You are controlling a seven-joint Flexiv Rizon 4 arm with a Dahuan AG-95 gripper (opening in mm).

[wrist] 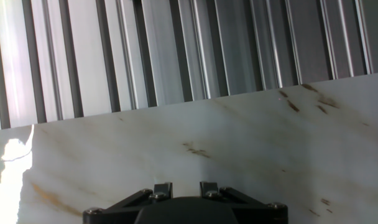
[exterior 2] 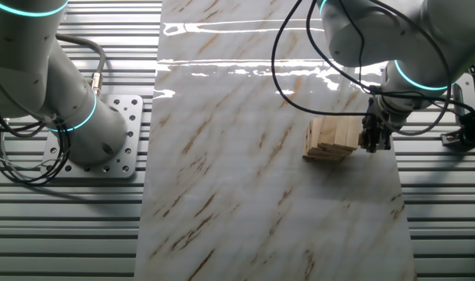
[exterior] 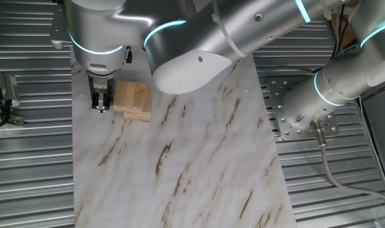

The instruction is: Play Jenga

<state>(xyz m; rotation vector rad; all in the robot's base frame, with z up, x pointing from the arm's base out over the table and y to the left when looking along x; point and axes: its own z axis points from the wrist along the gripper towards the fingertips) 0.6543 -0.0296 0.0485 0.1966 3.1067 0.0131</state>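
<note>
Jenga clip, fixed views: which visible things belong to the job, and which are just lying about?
Part of the job:
- Jenga stack, on the marble board
- gripper, beside the stack

Just lying about:
- metal clamp-like fixture off the board, on the ribbed table
- arm base plate
- cables

Lighting is bright but uneven. White glare streaks the far end of the marble-patterned tabletop in the other fixed view, and a blown-out patch sits at the tabletop's left edge in the hand view. The Jenga casts a soft shadow just beside its base. The tool's housing looks dark, slightly soft.
</note>
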